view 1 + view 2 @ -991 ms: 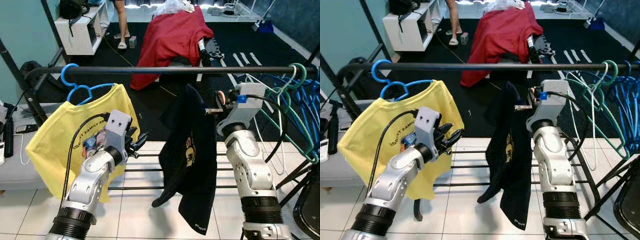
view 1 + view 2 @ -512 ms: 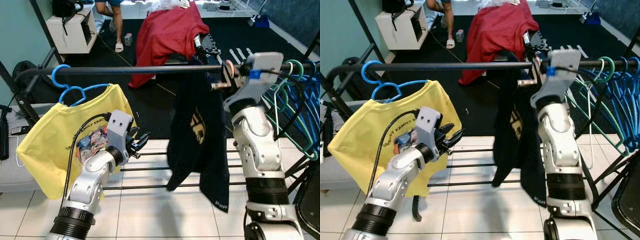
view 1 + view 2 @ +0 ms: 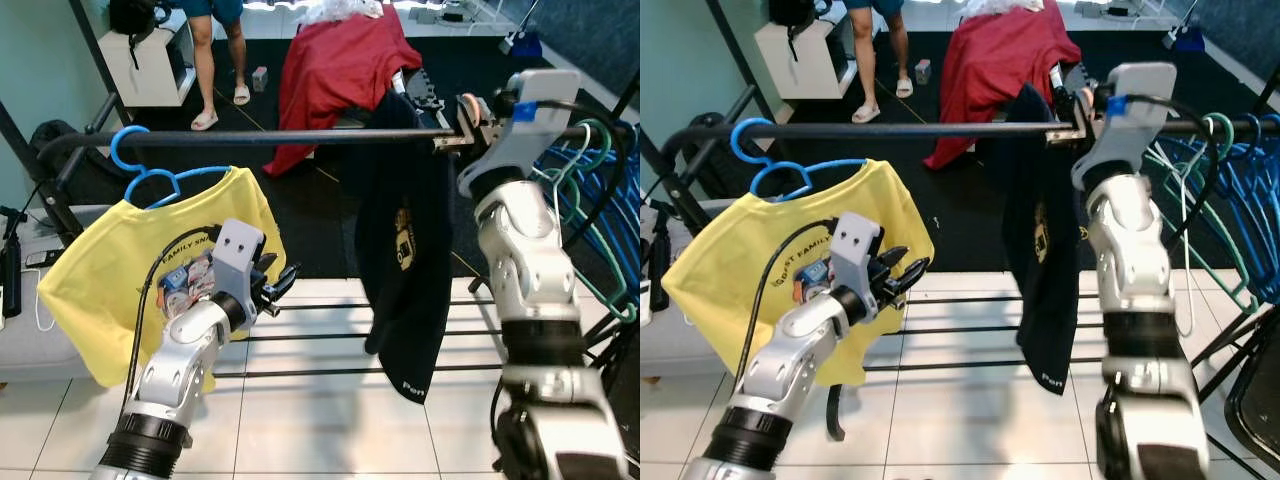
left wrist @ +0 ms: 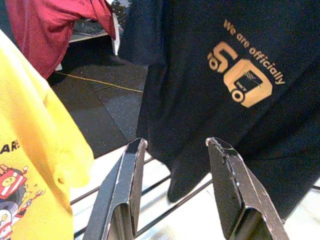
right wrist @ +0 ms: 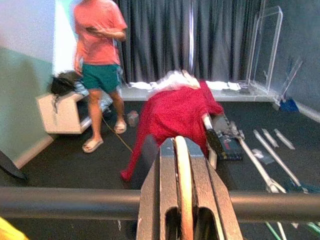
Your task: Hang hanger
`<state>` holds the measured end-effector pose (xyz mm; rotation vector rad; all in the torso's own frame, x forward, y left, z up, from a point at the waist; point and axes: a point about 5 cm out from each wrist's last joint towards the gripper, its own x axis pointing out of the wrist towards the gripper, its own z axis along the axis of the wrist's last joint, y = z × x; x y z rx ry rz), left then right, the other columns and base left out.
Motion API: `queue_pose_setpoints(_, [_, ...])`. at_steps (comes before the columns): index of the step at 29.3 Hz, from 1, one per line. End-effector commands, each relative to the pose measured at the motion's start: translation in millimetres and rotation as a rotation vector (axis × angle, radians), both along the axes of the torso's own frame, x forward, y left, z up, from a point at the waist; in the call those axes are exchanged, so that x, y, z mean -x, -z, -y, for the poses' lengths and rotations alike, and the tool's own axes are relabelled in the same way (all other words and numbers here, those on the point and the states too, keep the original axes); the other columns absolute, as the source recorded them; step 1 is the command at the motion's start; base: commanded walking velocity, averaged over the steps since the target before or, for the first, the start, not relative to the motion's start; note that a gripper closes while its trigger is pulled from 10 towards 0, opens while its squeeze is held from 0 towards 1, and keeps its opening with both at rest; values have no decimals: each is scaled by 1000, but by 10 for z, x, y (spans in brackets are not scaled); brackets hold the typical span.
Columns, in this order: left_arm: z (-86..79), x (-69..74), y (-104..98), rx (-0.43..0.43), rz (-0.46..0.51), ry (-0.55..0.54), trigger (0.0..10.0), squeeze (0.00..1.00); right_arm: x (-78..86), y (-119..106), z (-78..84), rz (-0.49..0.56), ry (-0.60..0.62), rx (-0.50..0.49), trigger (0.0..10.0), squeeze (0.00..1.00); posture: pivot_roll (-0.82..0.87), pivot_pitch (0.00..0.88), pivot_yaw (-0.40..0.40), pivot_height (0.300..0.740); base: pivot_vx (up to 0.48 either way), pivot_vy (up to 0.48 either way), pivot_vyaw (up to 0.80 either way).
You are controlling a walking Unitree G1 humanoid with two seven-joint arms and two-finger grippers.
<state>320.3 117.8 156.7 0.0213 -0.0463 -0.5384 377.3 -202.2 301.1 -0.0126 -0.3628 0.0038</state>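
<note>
A black T-shirt (image 3: 405, 230) with a gold print hangs from a hanger whose pale hook (image 5: 183, 170) is pinched in my right gripper (image 3: 463, 124). The gripper is shut on the hook and holds it level with the black clothes rail (image 3: 290, 137), pressed against it near the right end. In the right wrist view the rail (image 5: 70, 202) crosses just behind the fingers. My left gripper (image 3: 277, 284) stands open lower down, between the black shirt (image 4: 235, 65) and a yellow T-shirt (image 3: 150, 280). The yellow shirt hangs on a blue hanger (image 3: 140, 165) at the rail's left end.
Several empty blue and green hangers (image 3: 590, 200) crowd the rail's right end. Low rack bars (image 3: 330, 340) run above the white tiles. Behind the rack are a red cloth (image 3: 335, 70) draped over something, a white cabinet (image 3: 150, 65) and a person's legs (image 3: 215, 60).
My right arm has lifted the black shirt from below the rail up to rail height and a little to the right. A person has shifted a little at the back. The left arm stays put.
</note>
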Motion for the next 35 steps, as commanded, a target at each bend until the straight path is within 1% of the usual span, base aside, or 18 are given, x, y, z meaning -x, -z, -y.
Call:
queue_pose_setpoints(1, [-14, -3, 14, -19, -10, 5, 10000, 0, 2, -44, 8, 13, -4, -15, 10000, 0, -87, 127, 24, 740, 0, 0, 0])
queue_pose_setpoints(4, [-14, -4, 13, -18, -10, 5, 10000, 0, -4, -45, 12, 12, -5, -16, 10000, 0, -87, 127, 24, 740, 0, 0, 0])
queue_pose_setpoints(5, [-17, -3, 13, -20, -11, 7, 10000, 0, -48, -20, 31, -23, -11, -23, 10000, 0, -86, 129, 23, 740, 0, 0, 0])
queue_pose_setpoints(7, [-17, -3, 13, -20, -11, 7, 10000, 0, -48, -20, 31, -23, -11, -23, 10000, 0, -86, 129, 23, 740, 0, 0, 0])
queue_pose_setpoints(8, [-20, 1, 16, -24, -12, 9, 10000, 0, -87, 1, 48, -53, -13, -30, 10000, 0, -85, 129, 22, 740, 0, 0, 0])
queue_pose_setpoints(9, [-20, 1, 16, -24, -12, 9, 10000, 0, -87, 1, 48, -53, -13, -30, 10000, 0, -85, 129, 22, 740, 0, 0, 0])
queue_pose_setpoints(10, [-28, 6, 20, -28, -14, 9, 10000, 0, -127, 6, 63, -71, -20, -39, 10000, 0, -81, 133, 20, 740, 0, 0, 0])
queue_pose_setpoints(13, [-39, 11, 21, -32, -14, 8, 10000, 0, -157, -25, 77, -70, -29, -51, 10000, 0, -80, 134, 19, 740, 0, 0, 0])
queue_pose_setpoints(14, [-51, 13, 19, -34, -13, 5, 10000, 0, -166, -84, 79, -46, -42, -63, 10000, 0, -79, 135, 19, 740, 0, 0, 0])
queue_pose_setpoints(15, [-51, 13, 19, -34, -13, 5, 10000, 0, -166, -84, 79, -46, -42, -63, 10000, 0, -79, 135, 19, 740, 0, 0, 0])
queue_pose_setpoints(19, [-74, 12, 13, -36, -11, -1, 10000, 0, -200, -223, 95, 0, -48, -75, 10000, 0, -79, 136, 19, 740, 0, 0, 0])
queue_pose_setpoints(25, [-73, 12, 17, -38, -14, 2, 10000, 0, -220, -234, 145, 2, -22, -88, 10000, 0, -78, 137, 19, 740, 0, 0, 0])
queue_pose_setpoints(30, [-73, 12, 18, -39, -14, 3, 10000, 0, -226, -233, 156, 1, -17, -91, 10000, 0, -78, 137, 19, 740, 0, 0, 0])
queue_pose_setpoints(31, [-75, 12, 19, -40, -15, 3, 10000, 0, -230, -238, 168, 3, -18, -98, 10000, 35, -77, 138, 20, 740, 0, 0, 0])
queue_pose_setpoints(32, [-76, 12, 19, -40, -14, 3, 10000, 0, -232, -246, 181, 8, -19, -108, 10000, 792, -77, 138, 20, 740, 0, 0, 0])
queue_pose_setpoints(33, [-76, 12, 19, -40, -14, 3, 10000, 0, -232, -246, 181, 8, -19, -108, 10000, 792, -77, 138, 20, 740, 0, 0, 0])
queue_pose_setpoints(34, [-77, 12, 19, -41, -14, 3, 10000, 0, -231, -253, 191, 11, -16, -113, 10000, 1000, -77, 138, 20, 740, 0, 0, 0])
queue_pose_setpoints(35, [-77, 12, 19, -41, -14, 3, 10000, 0, -231, -253, 191, 11, -16, -113, 10000, 1000, -77, 138, 20, 740, 0, 0, 0])
